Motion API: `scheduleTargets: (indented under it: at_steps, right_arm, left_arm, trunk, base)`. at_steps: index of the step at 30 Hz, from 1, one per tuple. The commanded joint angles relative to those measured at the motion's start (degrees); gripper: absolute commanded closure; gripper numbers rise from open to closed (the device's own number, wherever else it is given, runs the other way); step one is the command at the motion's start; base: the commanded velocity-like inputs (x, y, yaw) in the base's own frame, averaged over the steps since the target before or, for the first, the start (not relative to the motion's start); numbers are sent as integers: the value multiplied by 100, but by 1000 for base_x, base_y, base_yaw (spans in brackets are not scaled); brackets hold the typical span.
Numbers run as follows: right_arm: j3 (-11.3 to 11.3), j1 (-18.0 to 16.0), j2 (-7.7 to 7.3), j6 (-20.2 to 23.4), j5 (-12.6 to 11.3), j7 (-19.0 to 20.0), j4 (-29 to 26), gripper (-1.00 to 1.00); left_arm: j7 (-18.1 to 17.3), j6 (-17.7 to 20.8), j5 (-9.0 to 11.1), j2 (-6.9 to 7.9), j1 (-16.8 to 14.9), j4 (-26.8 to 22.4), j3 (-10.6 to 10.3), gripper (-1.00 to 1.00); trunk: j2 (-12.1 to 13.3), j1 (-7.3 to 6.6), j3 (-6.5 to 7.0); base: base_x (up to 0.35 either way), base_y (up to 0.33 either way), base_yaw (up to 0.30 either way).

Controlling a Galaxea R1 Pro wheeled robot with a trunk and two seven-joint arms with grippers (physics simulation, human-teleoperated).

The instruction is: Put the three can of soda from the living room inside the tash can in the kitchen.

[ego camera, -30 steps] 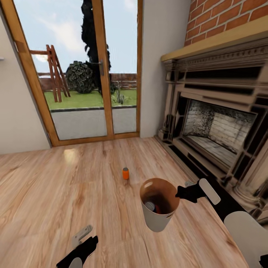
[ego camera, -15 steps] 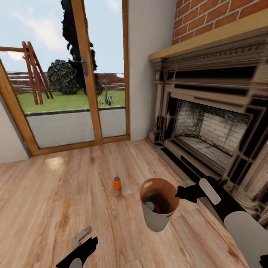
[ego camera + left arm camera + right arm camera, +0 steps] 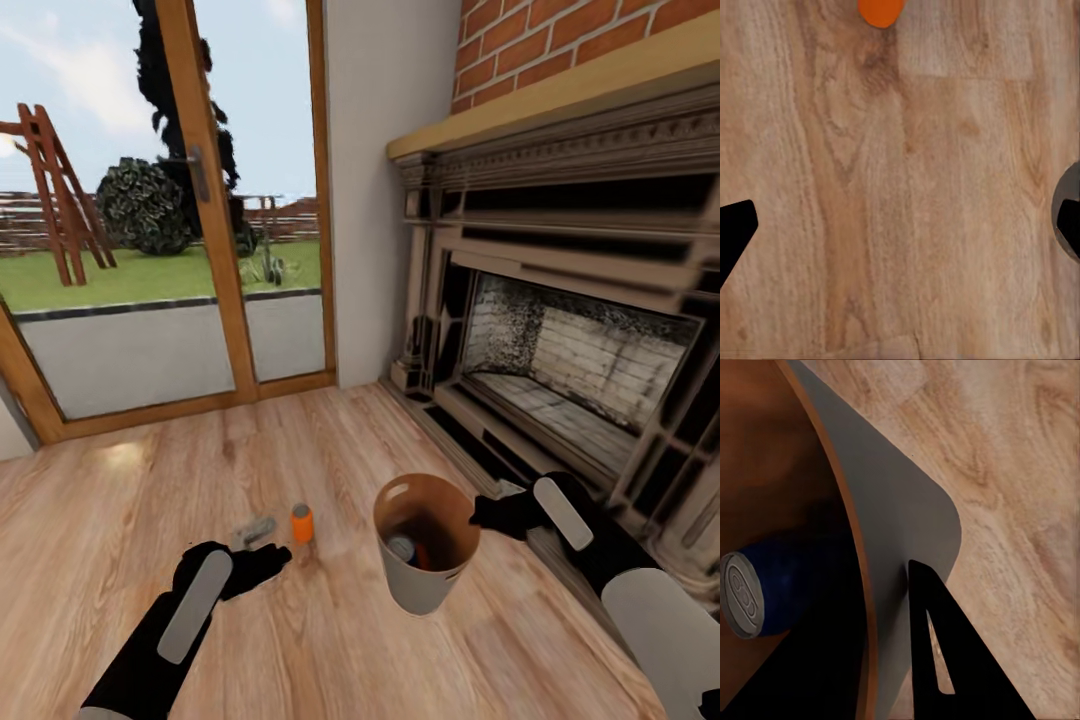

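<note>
The left gripper [image 3: 262, 542] is wide open beside the orange can of soda [image 3: 301, 523]; slide around it gently, then squeeze; the right gripper [image 3: 484, 515] holds the tash can [image 3: 420, 585] rim.

Orange can [image 3: 880, 10] cut off by frame edge.

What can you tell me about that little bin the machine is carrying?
The tash can is a small round tapered bin, pale grey outside, brown inside, with an oval slot near its rim. The right pincer grips its rim, holding it upright above the wood floor. Inside lies a dark blue can of soda, silver top showing.
</note>
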Motion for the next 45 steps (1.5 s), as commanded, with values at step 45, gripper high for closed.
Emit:
scheduleTargets:
  at_steps: [45]
  right_arm:
    - [61, -3, 19, -50, -206, 22, -5, 100]
  left_arm:
    - [98, -648, -981, -256, -381, 2124, -33, -100]
  trunk:
    - [-1, -1, 1]
  base:
    - [347, 1, -21]
